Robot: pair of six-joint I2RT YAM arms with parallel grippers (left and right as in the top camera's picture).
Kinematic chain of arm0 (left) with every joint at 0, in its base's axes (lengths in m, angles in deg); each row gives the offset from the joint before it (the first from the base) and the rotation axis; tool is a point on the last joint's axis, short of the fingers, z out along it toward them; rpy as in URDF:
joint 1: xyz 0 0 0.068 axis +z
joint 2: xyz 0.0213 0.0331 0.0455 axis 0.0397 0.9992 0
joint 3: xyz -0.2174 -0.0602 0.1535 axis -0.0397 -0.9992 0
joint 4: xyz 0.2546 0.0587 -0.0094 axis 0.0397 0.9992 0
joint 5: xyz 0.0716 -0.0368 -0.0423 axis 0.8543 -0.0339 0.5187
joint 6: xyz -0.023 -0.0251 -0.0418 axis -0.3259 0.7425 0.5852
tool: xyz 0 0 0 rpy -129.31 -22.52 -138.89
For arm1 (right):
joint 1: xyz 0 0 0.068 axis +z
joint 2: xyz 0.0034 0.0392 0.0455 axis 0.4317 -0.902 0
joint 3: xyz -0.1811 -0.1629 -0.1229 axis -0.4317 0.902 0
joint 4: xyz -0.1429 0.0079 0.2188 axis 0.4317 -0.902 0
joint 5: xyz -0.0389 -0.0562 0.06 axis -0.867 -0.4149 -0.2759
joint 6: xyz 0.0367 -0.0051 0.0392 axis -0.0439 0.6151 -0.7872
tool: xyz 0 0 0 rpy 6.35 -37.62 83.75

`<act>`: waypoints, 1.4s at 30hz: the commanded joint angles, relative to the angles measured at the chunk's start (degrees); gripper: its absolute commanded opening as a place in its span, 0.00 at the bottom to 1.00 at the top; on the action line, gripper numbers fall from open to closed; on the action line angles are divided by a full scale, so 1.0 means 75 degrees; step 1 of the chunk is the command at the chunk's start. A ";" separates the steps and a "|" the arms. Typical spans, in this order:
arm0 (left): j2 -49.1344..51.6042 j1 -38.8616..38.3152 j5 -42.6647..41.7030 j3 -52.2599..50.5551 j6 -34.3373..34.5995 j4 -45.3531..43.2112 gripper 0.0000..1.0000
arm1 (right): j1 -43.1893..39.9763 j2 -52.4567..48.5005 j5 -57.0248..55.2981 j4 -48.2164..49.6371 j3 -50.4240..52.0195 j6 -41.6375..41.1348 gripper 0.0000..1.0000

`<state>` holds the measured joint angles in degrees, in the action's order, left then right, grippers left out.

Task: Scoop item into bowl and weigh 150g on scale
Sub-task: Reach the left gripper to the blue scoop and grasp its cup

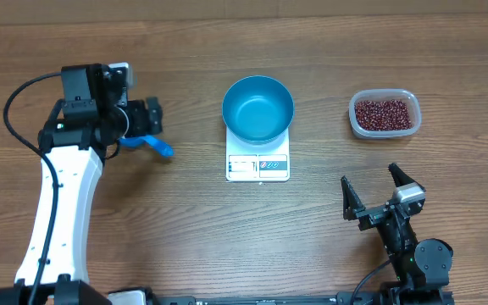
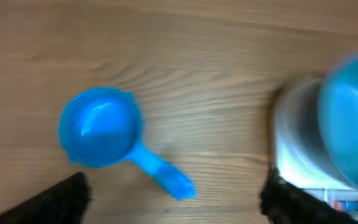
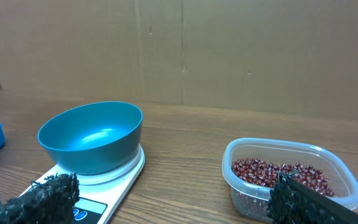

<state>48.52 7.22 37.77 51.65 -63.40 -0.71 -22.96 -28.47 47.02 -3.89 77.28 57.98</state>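
soft, even light from above; shadows faint. the left wrist view is blurred throughout, worst on the bowl (image 2: 353,118) at 3 o'clock; pale glare sits inside the scoop (image 2: 101,127). right wrist view sharp, its near fingers (image 3: 42,199) fuzzy at 7 o'clock.

Blue bowl (image 1: 257,108), white scale (image 1: 257,167), red-brown beans (image 1: 384,114), blue scoop (image 2: 101,127)
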 commanded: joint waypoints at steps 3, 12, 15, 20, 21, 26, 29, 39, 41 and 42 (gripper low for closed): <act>0.0895 0.0627 0.1699 0.0184 0.1877 0.0143 0.67 | -0.0058 0.0076 -0.0055 0.0038 0.0082 -0.0052 1.00; 0.2267 0.0912 0.1862 0.0184 0.2162 0.0035 0.61 | -0.0058 0.0076 -0.0055 0.0038 0.0082 -0.0050 1.00; 0.2570 0.0912 0.1862 0.0184 0.2159 -0.0096 0.60 | -0.0058 0.0076 -0.0055 0.0038 0.0082 -0.0052 1.00; 0.3337 0.0906 0.1848 0.0184 0.2165 -0.0621 0.47 | -0.0058 0.0076 -0.0055 0.0038 0.0082 -0.0052 1.00; 0.3398 0.0906 0.1833 0.0184 0.2165 -0.0673 0.45 | -0.0058 0.0076 -0.0055 0.0035 0.0082 -0.0052 1.00; 0.3643 0.0886 0.1722 0.0184 0.2168 -0.0968 0.42 | -0.0058 0.0076 -0.0055 0.0035 0.0082 -0.0052 1.00; 0.3829 0.0886 0.1652 0.0184 0.2168 -0.1072 0.38 | -0.0058 0.0076 -0.0055 0.0038 0.0082 -0.0052 1.00; 0.4001 0.0886 0.1617 0.0189 0.2168 -0.1113 0.04 | -0.0058 0.0076 -0.0055 0.0038 0.0082 -0.0052 1.00; 0.3966 0.0886 0.1594 0.0219 0.2168 -0.1070 0.04 | -0.0058 0.0076 -0.0055 0.0038 0.0082 -0.0052 1.00; 0.3914 0.0886 0.1562 0.0245 0.2168 -0.1026 0.04 | -0.0058 0.0076 -0.0055 0.0038 0.0082 -0.0052 1.00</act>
<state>77.24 13.78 49.61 53.09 -46.94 -9.17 -22.96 -28.47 47.02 -3.91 77.28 57.98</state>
